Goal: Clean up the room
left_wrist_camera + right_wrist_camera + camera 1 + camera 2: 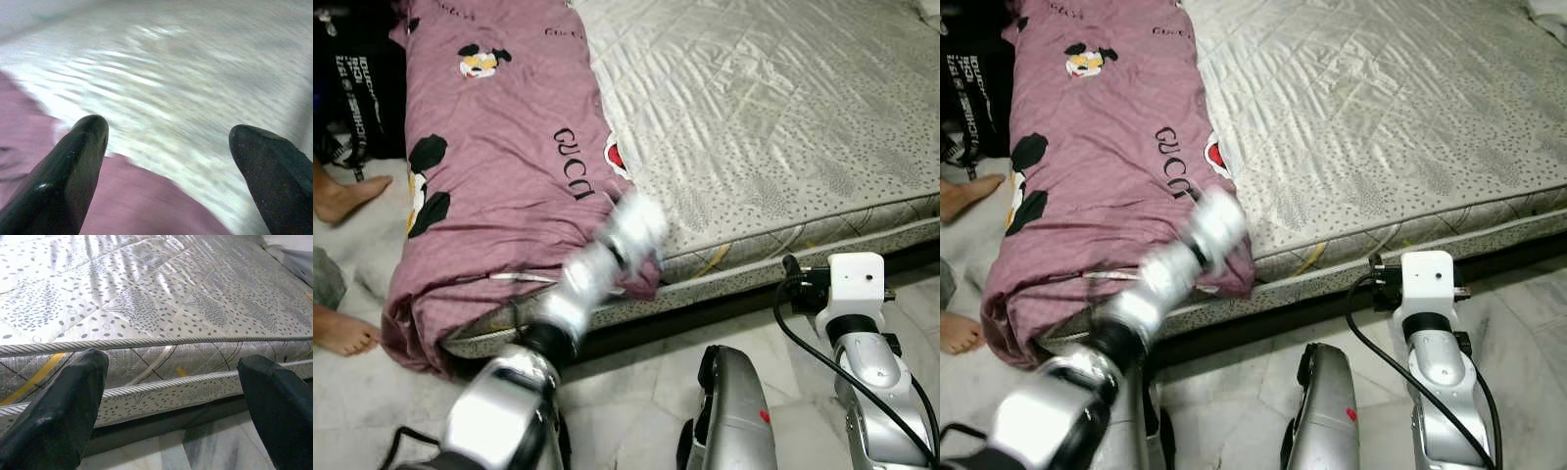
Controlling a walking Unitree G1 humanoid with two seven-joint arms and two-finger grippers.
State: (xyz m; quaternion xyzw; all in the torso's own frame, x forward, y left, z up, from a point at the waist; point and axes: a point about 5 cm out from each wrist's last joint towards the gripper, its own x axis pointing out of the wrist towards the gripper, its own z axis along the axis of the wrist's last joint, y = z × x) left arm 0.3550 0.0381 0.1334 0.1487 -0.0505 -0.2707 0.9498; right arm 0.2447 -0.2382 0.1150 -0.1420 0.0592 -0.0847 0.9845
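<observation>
left eye view: a mauve blanket (499,166) lay bunched along the left edge of the mattress (783,117), its lower end hanging over the corner towards the floor (636,411). the left arm was extended over that end, motion-blurred, so the exact contact could not be read there. left wrist view: left gripper (166,161) had its fingers spread wide, nothing between them, hovering over the line where blanket met mattress. right gripper (171,396) was also spread and empty, held low off the bed, facing the mattress side. a person's bare feet (347,196) stood on the floor just beside the blanket's far side. judgement: step in hand was the reach for the blanket, grasp not yet made. next move probably calls for lowering the left fingers onto a fold near the corner and pinching enough cloth to hold; thin fabric may slip, and the feet nearby call for a careful pull.
</observation>
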